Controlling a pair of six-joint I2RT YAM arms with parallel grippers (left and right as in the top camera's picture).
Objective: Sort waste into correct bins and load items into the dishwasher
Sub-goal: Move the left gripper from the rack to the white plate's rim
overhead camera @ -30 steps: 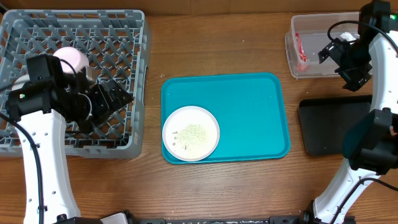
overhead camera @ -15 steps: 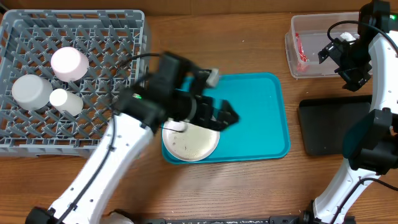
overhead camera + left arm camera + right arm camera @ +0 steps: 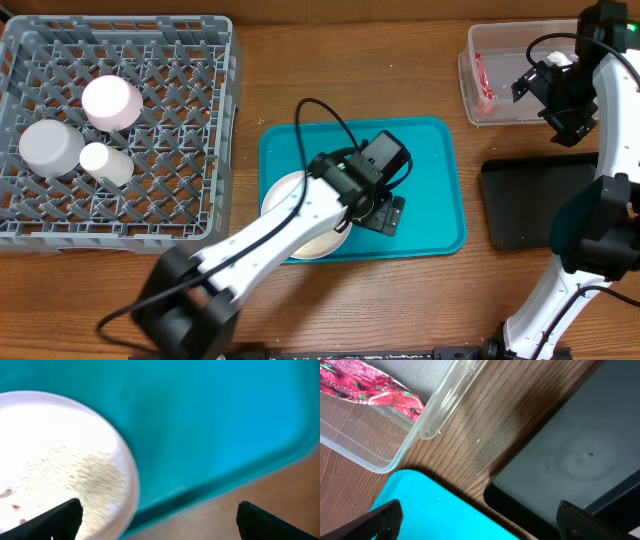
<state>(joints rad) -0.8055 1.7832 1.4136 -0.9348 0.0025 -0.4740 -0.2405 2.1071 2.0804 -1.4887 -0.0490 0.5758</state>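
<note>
A white round plate [image 3: 55, 445] with rice-like crumbs [image 3: 95, 475] lies on the teal tray's left part. My left gripper [image 3: 386, 214] hangs open just right of the plate [image 3: 277, 200], over the tray's middle. Its left fingertip [image 3: 62, 519] is above the plate's rim, and nothing is between the jaws. The left arm covers much of the plate from overhead. The grey dishwasher rack [image 3: 180, 215] holds a pale bowl [image 3: 110, 100] and two white cups [image 3: 50, 147]. My right gripper [image 3: 562, 112] is open and empty beside the clear tub [image 3: 465, 75], which holds a red wrapper [image 3: 370, 385].
The teal tray [image 3: 430, 170] sits mid-table. A black tray [image 3: 535, 200] lies to its right, below the clear tub [image 3: 437, 415]. Bare wood [image 3: 485, 435] separates the tub, the black tray [image 3: 580, 450] and the teal tray [image 3: 435, 510]. The right arm's base stands at the front edge.
My left arm has swung right from the dish rack to the teal tray, uncovering the bowl and cups in the rack. The right arm has not moved.
</note>
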